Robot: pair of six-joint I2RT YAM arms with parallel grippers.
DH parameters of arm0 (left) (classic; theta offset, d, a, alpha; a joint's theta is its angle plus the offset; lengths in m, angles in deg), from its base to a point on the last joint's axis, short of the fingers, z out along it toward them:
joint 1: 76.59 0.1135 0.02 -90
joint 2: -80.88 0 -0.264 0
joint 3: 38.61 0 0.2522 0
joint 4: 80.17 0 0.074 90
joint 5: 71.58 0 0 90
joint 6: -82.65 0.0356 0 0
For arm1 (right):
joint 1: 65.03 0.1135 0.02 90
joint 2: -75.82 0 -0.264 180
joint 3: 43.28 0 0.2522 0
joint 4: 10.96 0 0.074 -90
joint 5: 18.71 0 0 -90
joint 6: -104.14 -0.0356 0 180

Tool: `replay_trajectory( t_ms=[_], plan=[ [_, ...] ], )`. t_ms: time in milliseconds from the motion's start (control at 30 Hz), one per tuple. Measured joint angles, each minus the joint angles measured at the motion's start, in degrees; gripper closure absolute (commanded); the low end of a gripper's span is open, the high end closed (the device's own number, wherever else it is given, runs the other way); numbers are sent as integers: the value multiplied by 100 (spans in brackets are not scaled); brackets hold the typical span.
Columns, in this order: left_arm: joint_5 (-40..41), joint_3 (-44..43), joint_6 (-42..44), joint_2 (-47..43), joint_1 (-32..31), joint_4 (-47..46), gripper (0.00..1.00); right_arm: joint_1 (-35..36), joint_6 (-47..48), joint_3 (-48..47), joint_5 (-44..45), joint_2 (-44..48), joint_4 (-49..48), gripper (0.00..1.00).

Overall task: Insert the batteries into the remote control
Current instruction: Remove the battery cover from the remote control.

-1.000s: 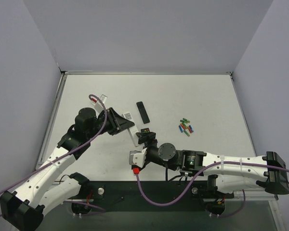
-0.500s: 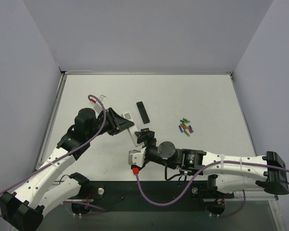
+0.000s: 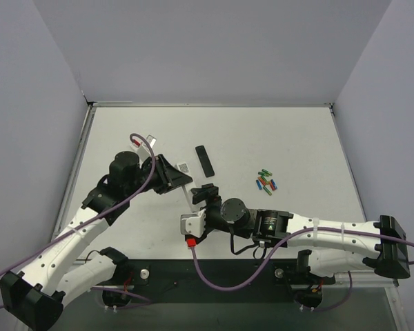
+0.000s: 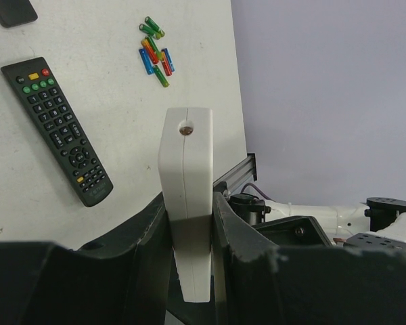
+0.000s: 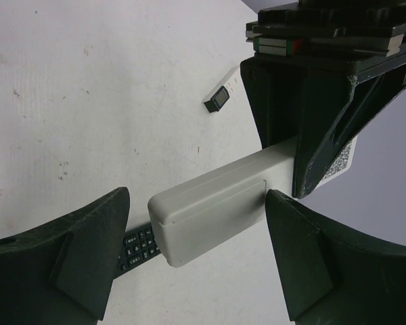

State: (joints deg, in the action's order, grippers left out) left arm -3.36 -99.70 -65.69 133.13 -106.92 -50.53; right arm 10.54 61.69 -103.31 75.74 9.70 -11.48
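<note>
The white remote control (image 4: 186, 169) is held off the table in my left gripper (image 4: 189, 230), which is shut on its sides. In the top view the remote (image 3: 187, 194) slants from my left gripper (image 3: 171, 178) toward my right gripper (image 3: 204, 194). In the right wrist view my right gripper (image 5: 197, 203) is open and straddles the remote's free end (image 5: 210, 213), where a cover seam shows. The right finger is close against it and the left finger stands apart. The batteries (image 3: 265, 182) lie in a loose pile on the table to the right, and they also show in the left wrist view (image 4: 155, 51).
A black remote with coloured buttons (image 4: 57, 132) lies on the table under the held remote, partly seen in the right wrist view (image 5: 139, 244). A dark flat piece (image 3: 205, 160) lies farther back. A small white strip with a dark end (image 5: 223, 96) lies near my left gripper.
My right gripper has moved slightly, still around the white remote's free end. My left gripper has stayed in place, still holding the remote.
</note>
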Motion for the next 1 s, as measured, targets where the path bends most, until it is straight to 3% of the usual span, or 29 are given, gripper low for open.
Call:
replay_trajectory(
  t_ms=[700, 1000],
  plan=[
    [-70, -131, 136, 210, 15, 267, 100, -129, -48, -181, -133, -105, 382, 45],
    [-7, -131, 94, 210, 50, 409, 100, -125, -94, -321, -173, -243, 557, 60]
  ],
)
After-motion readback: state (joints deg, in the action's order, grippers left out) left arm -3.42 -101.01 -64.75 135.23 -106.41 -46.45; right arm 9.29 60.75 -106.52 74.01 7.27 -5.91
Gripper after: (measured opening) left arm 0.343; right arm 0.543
